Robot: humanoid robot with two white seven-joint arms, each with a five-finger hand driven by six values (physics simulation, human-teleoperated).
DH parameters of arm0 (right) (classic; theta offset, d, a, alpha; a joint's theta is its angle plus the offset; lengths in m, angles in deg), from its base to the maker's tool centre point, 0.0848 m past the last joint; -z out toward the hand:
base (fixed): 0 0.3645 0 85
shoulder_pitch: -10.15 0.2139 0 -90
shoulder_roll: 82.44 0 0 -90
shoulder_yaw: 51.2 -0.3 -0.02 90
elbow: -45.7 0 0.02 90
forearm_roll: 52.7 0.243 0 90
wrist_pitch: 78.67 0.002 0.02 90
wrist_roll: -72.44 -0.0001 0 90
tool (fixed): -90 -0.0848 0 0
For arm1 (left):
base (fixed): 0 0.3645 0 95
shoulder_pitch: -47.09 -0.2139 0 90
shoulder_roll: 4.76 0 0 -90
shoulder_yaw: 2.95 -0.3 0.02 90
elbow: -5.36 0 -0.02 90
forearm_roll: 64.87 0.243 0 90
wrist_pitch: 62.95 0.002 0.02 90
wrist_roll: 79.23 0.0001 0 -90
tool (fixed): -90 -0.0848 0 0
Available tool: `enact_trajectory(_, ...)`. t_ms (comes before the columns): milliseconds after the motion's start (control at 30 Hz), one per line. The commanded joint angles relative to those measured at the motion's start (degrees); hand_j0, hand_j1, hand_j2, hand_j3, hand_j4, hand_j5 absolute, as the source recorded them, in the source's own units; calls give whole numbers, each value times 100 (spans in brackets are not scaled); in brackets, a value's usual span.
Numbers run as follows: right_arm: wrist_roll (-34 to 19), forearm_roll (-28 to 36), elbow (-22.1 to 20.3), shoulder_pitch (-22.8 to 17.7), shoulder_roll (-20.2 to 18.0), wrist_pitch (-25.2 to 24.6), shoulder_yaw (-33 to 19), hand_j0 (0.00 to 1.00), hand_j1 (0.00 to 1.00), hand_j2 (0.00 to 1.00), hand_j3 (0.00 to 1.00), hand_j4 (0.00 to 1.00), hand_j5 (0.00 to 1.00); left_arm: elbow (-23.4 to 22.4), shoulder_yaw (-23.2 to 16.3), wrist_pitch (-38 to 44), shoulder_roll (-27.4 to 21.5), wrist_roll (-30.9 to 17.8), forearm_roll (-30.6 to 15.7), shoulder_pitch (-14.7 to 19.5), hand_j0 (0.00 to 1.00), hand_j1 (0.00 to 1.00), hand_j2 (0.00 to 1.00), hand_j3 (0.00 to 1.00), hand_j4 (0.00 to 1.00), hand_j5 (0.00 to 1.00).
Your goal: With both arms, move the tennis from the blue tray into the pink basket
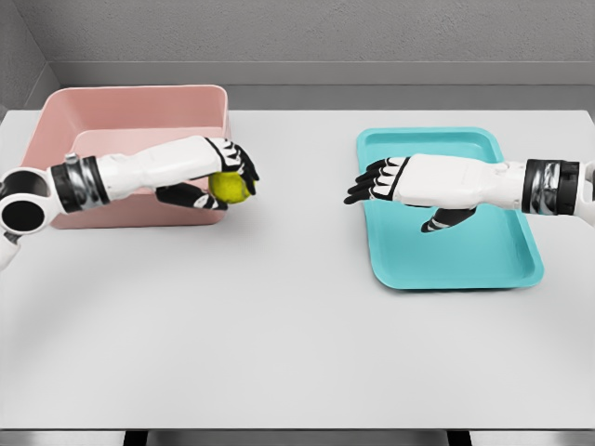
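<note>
1. Right now the left hand (218,177) has the tennis ball (231,187) pinched between its upper fingers (244,163) and the thumb below; ball is off the worktop (279,353), sitting at the front right corner of the pink basket (130,111)
2. Key relation: the ball is just outside the basket's near wall, at or slightly beyond the rim corner. Basket interior lies up and to the left of the ball in the head view, i.e. back toward the far left of the worktop
3. My read: the next move needs the ball to go over the rim and leftward before release. Can't tell from one view whether the ball is already above rim height
4. Long axis: none for the ball, it's round. The basket's long side runs left-right, so there's plenty of margin along that direction
5. Right hand (390,181) hovers over the left part of the blue tray (465,260), fingers extended and relaxed, holding nothing. It's well apart from the ball; left hand is clearly the nearer one
6. Tray shows nothing on it
7. Counts: one tennis ball, one pink basket, one blue tray, two hands
8. Risk, as a guess: letting go at the corner could clip the rim and drop the ball on the worktop
</note>
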Motion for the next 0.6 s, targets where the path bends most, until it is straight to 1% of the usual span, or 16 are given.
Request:
enact_trajectory(0, 3, 36, 11, 0, -1, -14, -1, 100, 100, 100, 100, 100, 100, -67, 62, 8, -17, 1, -42, 0, 54, 54, 54, 54, 54, 54)
enact_trajectory(133, 3, 36, 11, 0, -1, -14, 8, 100, 100, 100, 100, 100, 100, -93, 150, 8, -78, 1, -42, 0, 54, 54, 54, 54, 54, 54)
enact_trajectory(200, -6, 36, 28, 0, -10, -14, 8, 100, 100, 100, 100, 100, 100, -225, 159, 8, -78, 1, -42, 9, 54, 54, 54, 54, 54, 54)
enact_trajectory(400, 3, 36, 28, 17, -19, -14, 8, 100, 100, 100, 100, 100, 100, -374, 238, 8, -78, 1, -42, 9, 54, 54, 54, 54, 54, 54)
enact_trajectory(467, 3, 36, 37, 18, -28, -14, 8, 100, 100, 100, 100, 100, 100, -524, 247, 8, -96, 10, -42, 26, 54, 54, 54, 54, 54, 54)
enact_trajectory(567, 3, 36, 46, 18, -28, -14, 8, 100, 100, 100, 100, 100, 100, -770, 387, 8, -87, 10, -42, 26, 54, 54, 54, 54, 54, 54)
